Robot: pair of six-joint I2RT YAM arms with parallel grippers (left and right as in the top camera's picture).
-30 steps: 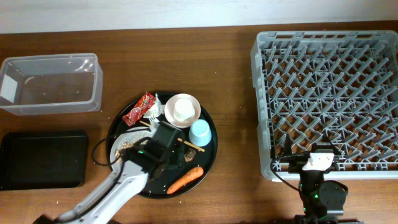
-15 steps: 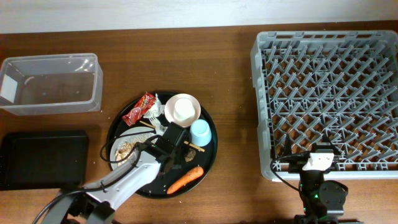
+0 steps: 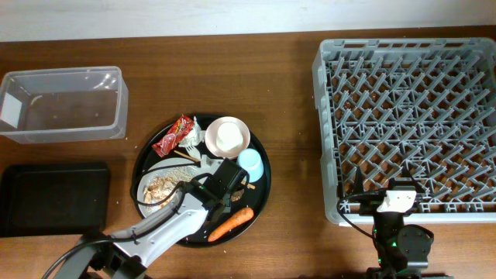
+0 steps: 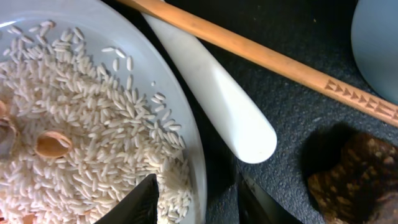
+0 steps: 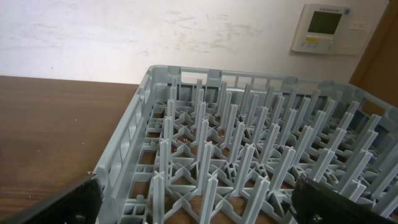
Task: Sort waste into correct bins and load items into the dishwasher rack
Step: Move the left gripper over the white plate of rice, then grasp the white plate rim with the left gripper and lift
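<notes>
A round black tray (image 3: 260, 194) holds a white plate (image 3: 149, 180) of rice with brown scraps (image 3: 161, 188), a red wrapper (image 3: 172, 136), a pinkish-white bowl (image 3: 227, 137), a light blue cup (image 3: 249, 164) and a carrot (image 3: 230, 224). My left gripper (image 3: 217, 184) is low over the tray. In the left wrist view it (image 4: 196, 200) is open and astride the plate's right rim (image 4: 194, 140), one finger over the rice (image 4: 81, 124). A white fork handle (image 4: 217, 93), a chopstick (image 4: 267, 53) and the cup (image 4: 379, 37) lie beyond. My right gripper (image 5: 199, 205) is open and empty.
The grey dishwasher rack (image 3: 411, 116) fills the right side, and my right gripper (image 3: 395, 200) sits at its front edge. A clear tub (image 3: 62, 105) is at the far left, with a shallow black tray (image 3: 50, 198) below it. A dark brown scrap (image 4: 354, 168) lies on the round tray.
My left gripper has moved down over the round tray, uncovering more of the plate. The right arm has not moved.
</notes>
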